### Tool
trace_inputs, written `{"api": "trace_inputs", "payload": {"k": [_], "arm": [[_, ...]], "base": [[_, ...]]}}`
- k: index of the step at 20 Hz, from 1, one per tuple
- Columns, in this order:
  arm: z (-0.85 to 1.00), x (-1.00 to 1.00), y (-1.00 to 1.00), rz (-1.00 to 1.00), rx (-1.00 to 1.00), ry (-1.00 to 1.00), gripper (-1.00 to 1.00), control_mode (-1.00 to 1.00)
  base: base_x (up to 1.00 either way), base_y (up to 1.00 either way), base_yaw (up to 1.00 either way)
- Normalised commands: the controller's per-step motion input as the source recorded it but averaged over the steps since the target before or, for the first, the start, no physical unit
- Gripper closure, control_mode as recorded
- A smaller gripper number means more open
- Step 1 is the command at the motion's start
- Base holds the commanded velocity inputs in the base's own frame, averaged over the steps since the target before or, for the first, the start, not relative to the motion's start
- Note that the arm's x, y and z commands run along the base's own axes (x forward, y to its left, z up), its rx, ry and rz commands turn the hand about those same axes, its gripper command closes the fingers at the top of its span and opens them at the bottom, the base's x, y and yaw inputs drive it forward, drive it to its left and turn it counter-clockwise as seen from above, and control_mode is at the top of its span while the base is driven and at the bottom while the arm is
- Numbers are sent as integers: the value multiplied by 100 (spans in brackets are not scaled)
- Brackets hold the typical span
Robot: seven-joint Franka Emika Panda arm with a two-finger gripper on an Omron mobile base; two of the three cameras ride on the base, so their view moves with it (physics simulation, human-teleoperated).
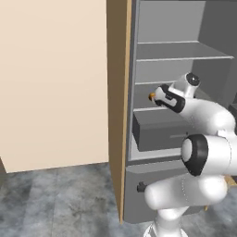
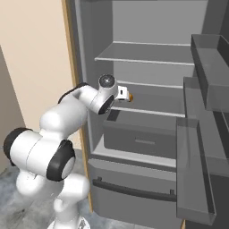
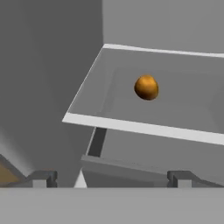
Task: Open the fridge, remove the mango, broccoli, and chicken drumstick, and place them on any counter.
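The fridge (image 1: 180,51) (image 2: 147,58) stands with its door swung wide. On a middle shelf (image 3: 131,127) lies the mango (image 3: 146,87) (image 1: 151,96) (image 2: 130,96), small, round and orange. My gripper (image 3: 111,179) (image 1: 159,96) (image 2: 123,94) reaches into the fridge at that shelf's height, open, its fingertips (image 3: 41,178) wide apart. The mango sits ahead of them, apart from both, with nothing between the fingers. The broccoli, the chicken drumstick and the counter are out of view.
The open door with its grey bins (image 2: 210,89) hangs at the right. A grey crisper box (image 2: 138,138) (image 1: 157,132) sits under the mango's shelf. Below is the lower drawer with a black handle (image 2: 134,192). A tan wood panel (image 1: 118,92) flanks the left side.
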Motion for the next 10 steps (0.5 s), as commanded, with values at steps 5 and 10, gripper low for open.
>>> {"api": "trace_inputs", "payload": {"k": [5,10], "arm": [[-2,41,-26,0,0,0,-100,-100],[-25,37,-26,0,0,0,-100,-100]], "base": [[0,0,0],[0,0,0]]}}
